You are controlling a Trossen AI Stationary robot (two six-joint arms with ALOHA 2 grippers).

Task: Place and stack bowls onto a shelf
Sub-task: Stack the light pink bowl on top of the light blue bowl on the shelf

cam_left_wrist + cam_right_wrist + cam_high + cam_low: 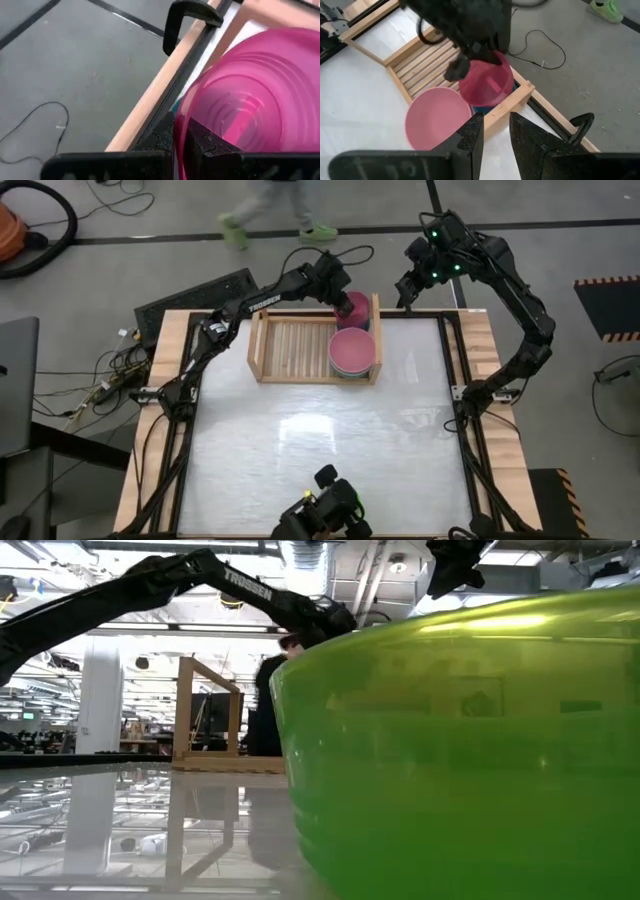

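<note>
Reaching in from the left side of the surface (300,450), the left arm stretches across the far rail to the shelf (290,345), a light wooden slatted rack standing near the far edge. The left gripper (335,288) is at the shelf's far right corner, and in its wrist view its jaws are pinched on the rim of the magenta bowl (255,100), one finger inside the wall and one outside. That bowl is held tilted just over another bowl in the far right corner of the shelf, with a teal or blue rim just visible beneath it. Just in front of it, in the near right part of the shelf, lies the pink bowl (353,352), mouth up, on top of another bowl whose edge shows below it. The left and middle slats of the shelf are bare. Farther right, the right gripper (408,288) hangs above the far right corner of the surface, clear of the shelf; its jaws stand slightly parted and hold nothing. In the low view, the lime green bowl (470,750) stands right in front of the camera, filling most of the picture.
</note>
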